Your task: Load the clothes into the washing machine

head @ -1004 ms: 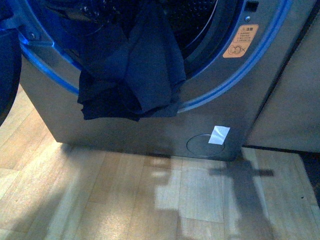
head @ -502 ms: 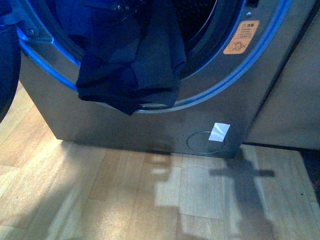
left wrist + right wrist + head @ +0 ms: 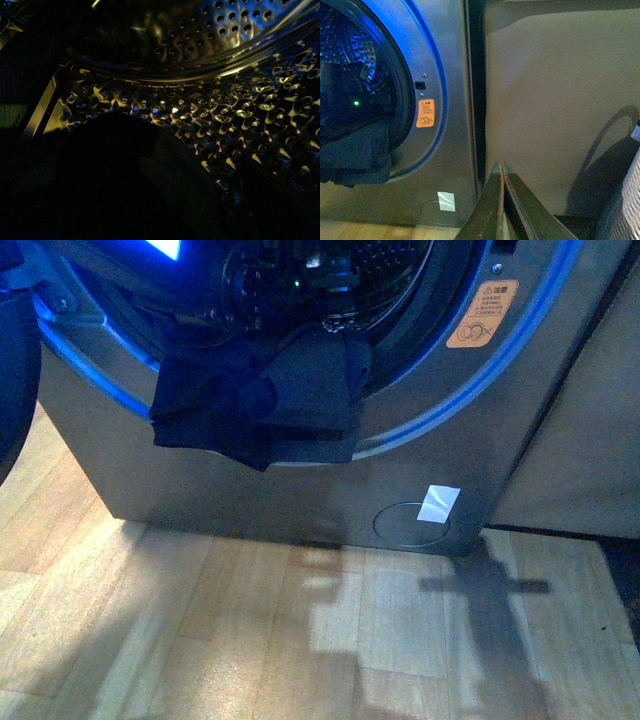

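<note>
You see the dark navy soft cloth garment draped over the lower lip of the round mouth of the big grey metal washing machine, half inside, half hanging down the front. Your right gripper sits near the plain brown cabinet panel, jaws pressed together, empty. Your left jaws are hidden inside the shiny holey drum, so you cannot tell.

Sunlit wood floor, beige cabinet panel
</note>
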`<control>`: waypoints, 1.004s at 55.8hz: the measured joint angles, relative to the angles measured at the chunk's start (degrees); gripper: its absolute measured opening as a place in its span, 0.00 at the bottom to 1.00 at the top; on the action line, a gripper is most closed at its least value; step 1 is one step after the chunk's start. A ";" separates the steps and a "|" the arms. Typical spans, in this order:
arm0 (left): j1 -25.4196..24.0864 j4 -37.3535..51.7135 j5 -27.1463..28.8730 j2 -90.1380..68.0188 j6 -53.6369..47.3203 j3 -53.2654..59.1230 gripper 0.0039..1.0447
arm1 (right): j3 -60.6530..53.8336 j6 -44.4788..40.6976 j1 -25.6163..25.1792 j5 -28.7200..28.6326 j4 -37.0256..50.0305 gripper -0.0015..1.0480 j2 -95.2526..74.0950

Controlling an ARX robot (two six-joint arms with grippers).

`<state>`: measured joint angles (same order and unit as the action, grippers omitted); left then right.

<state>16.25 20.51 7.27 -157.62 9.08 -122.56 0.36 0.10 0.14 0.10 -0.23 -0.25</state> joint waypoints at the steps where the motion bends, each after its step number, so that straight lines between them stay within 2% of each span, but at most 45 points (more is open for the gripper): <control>1: -0.02 0.09 0.02 1.44 -0.02 1.57 0.83 | 0.02 0.00 0.00 0.00 0.00 0.02 0.00; 6: -0.13 1.07 -1.25 5.70 0.26 5.99 0.96 | 0.02 0.00 0.00 0.00 0.00 0.02 0.00; 25: -0.50 7.54 -4.04 23.30 1.33 29.64 0.94 | 0.02 0.00 0.00 0.00 0.00 0.02 0.00; 41: 1.20 23.87 -6.88 47.80 -2.08 62.60 0.94 | 0.02 0.00 0.00 0.00 0.00 0.02 0.00; 51: 3.67 25.77 -6.62 52.35 -5.73 65.64 0.94 | 0.02 0.00 0.00 0.00 0.00 0.02 0.00; 56: 4.24 31.71 -5.38 50.07 -9.73 63.91 0.94 | 0.02 0.00 0.00 0.00 0.00 0.02 0.00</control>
<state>20.49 52.23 1.89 -107.55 -0.64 -58.65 0.38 0.10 0.14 0.10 -0.23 -0.25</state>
